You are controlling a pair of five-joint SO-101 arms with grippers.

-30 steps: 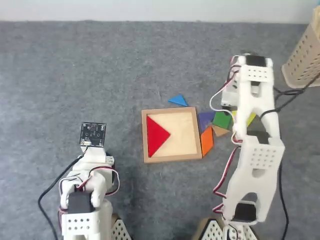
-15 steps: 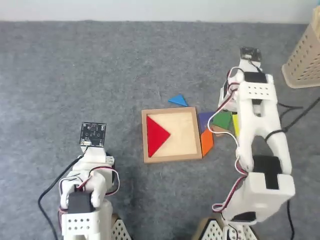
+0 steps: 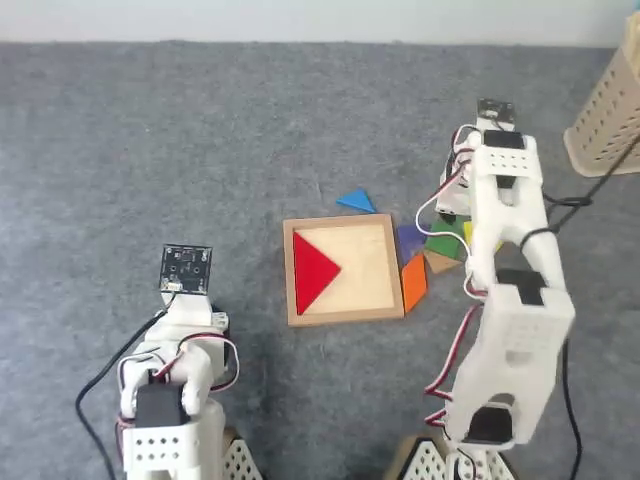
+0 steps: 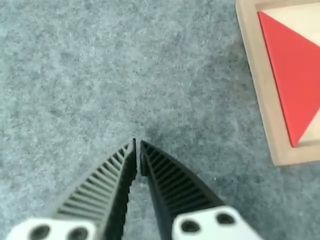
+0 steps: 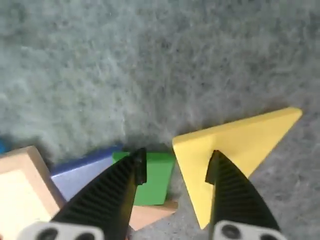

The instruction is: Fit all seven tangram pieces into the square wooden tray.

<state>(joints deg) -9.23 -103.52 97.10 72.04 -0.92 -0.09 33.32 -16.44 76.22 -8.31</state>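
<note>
High view: right arm is swinging back over loose pieces beside the tray, jaws gaping wide astride a corner of the yellow triangle on the table; red triangle alone is sitting inside, so a second pickup looks near.

Left end effector pinched together and tucked back; right end effector spread, far outstretched.

Robotics lab, grey carpeted table, wired servo arms
</note>
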